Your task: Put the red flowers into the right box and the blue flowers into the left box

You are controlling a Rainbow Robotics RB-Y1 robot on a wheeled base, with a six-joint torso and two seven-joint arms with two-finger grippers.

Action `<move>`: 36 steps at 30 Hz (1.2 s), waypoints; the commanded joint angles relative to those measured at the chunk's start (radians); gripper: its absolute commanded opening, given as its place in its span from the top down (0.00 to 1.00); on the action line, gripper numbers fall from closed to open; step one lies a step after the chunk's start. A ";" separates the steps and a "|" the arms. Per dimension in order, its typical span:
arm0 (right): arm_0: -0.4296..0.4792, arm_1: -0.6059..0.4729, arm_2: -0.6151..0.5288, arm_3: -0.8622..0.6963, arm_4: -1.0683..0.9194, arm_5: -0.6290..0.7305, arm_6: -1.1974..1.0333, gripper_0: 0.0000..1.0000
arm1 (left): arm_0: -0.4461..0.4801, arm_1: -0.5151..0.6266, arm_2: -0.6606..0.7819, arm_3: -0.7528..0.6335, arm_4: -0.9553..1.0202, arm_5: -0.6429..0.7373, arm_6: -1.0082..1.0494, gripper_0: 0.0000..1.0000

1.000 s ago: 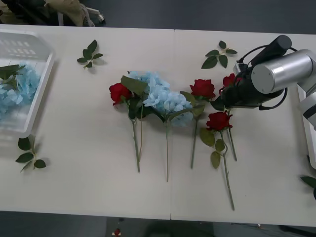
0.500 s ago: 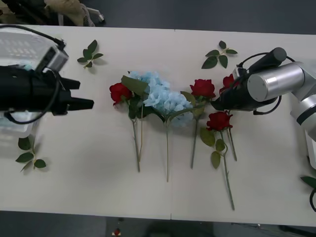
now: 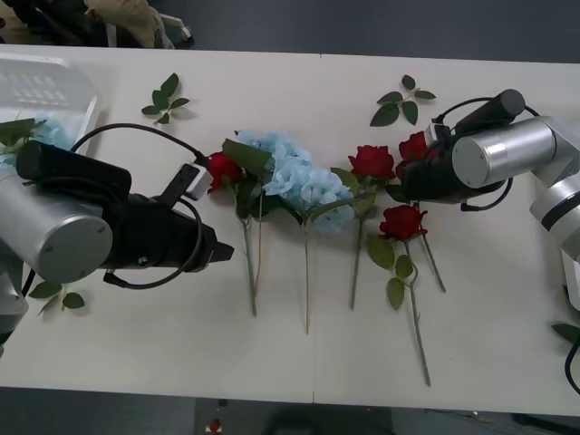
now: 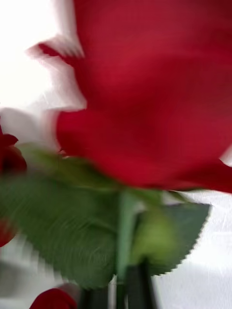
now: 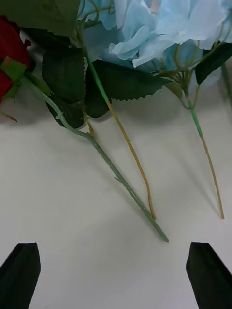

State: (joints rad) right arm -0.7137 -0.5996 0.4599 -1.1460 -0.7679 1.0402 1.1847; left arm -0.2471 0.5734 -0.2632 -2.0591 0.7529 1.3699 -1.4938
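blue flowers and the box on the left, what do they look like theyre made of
The blue flowers look like matte fabric petals, thin with soft folds, on stems that look like moulded plastic, faded from green to yellow. The left box looks like smooth white plastic, given its slotted wall and rounded rim. The open left pincer sits beside the stems.

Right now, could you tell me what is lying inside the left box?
In the left box, at the table's far left, pale blue flowers with a green leaf show near its wall. The left arm covers the rest of the box, so I cannot count the flowers inside.
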 commanded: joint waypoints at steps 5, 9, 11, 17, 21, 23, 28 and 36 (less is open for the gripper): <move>-0.049 -0.025 -0.012 0.000 -0.037 -0.016 0.052 1.00 | -0.136 -0.043 -0.099 0.079 -0.144 -0.015 0.195 0.12; -0.059 -0.048 -0.063 -0.018 -0.103 0.034 0.069 1.00 | -0.175 -0.075 -0.099 0.168 -0.159 -0.029 0.201 0.12; -0.058 -0.063 -0.127 -0.058 -0.125 0.107 0.121 1.00 | -0.199 -0.095 -0.107 0.237 -0.162 -0.063 0.198 0.12; -0.058 -0.121 -0.290 -0.153 -0.145 0.300 0.240 1.00 | -0.276 -0.116 -0.176 0.389 -0.170 -0.112 0.196 0.11; -0.058 -0.169 -0.374 -0.179 -0.136 0.400 0.329 1.00 | -0.322 -0.118 -0.251 0.462 -0.165 -0.126 0.204 0.12; -0.058 -0.187 -0.402 -0.181 -0.129 0.426 0.363 1.00 | -0.331 -0.118 -0.269 0.481 -0.164 -0.132 0.208 0.12; -0.047 -0.298 -0.441 -0.155 -0.103 0.463 0.556 1.00 | -0.371 -0.132 -0.338 0.567 -0.156 -0.166 0.221 0.14; -0.047 -0.379 -0.446 -0.015 0.004 0.366 0.773 1.00 | -0.411 -0.181 -0.364 0.691 -0.168 -0.170 0.224 0.33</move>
State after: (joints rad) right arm -0.7389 -0.9448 0.0183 -1.1896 -0.8047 1.4223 1.8522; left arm -0.6374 0.4237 -0.6330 -1.4034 0.5920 1.2099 -1.3258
